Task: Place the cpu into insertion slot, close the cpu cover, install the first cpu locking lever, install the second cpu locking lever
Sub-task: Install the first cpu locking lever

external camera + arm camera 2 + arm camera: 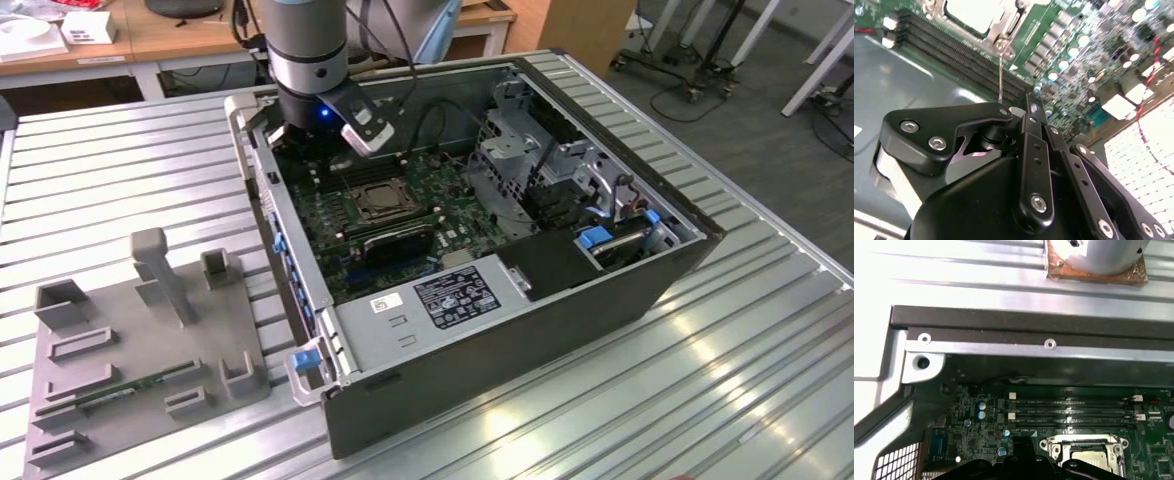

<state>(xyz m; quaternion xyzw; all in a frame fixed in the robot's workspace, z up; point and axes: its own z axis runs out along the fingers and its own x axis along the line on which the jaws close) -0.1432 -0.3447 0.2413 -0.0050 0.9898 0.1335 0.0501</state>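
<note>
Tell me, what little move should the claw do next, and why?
Probably ease the thin locking lever down toward the motherboard. The cpu already sits framed by the cpu cover, and the lever sticks up with its end at the claw.

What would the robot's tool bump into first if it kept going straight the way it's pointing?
Most likely the motherboard, near the end of the long black memory slots. In the second wrist view the tool points there, with a thin metal lever close beside it; depth is unclear.
</note>
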